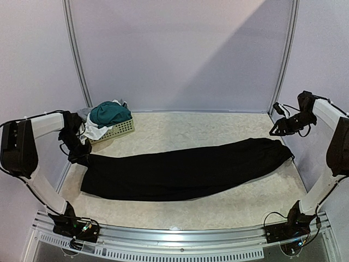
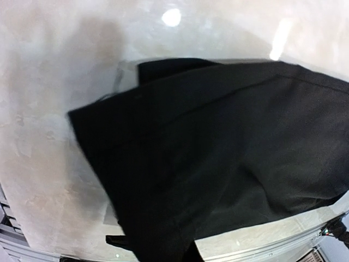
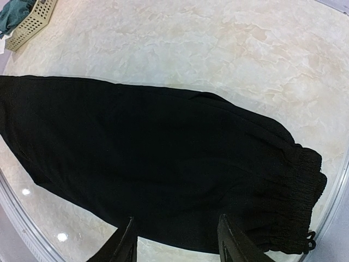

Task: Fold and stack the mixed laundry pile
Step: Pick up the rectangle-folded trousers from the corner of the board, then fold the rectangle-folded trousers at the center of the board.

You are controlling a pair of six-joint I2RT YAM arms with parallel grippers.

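Note:
The long black trousers (image 1: 180,169) lie stretched across the table, hem end on the left and elastic waistband (image 3: 305,185) on the right. My left gripper (image 1: 82,156) is down at their far left corner and shut on the cloth. In the left wrist view the black trousers (image 2: 218,147) rise into the jaws and hide the fingers. My right gripper (image 3: 177,245) hangs open in the air over the waistband end, holding nothing; from above, the right gripper (image 1: 281,127) is near the right wall. The teal shorts (image 1: 110,113) and white cloth (image 1: 92,132) sit in the basket.
A small pale perforated basket (image 1: 121,130) stands at the back left, just behind my left gripper; its corner (image 3: 30,19) also shows in the right wrist view. Walls close the back and both sides. A metal rail (image 1: 174,237) runs along the near edge.

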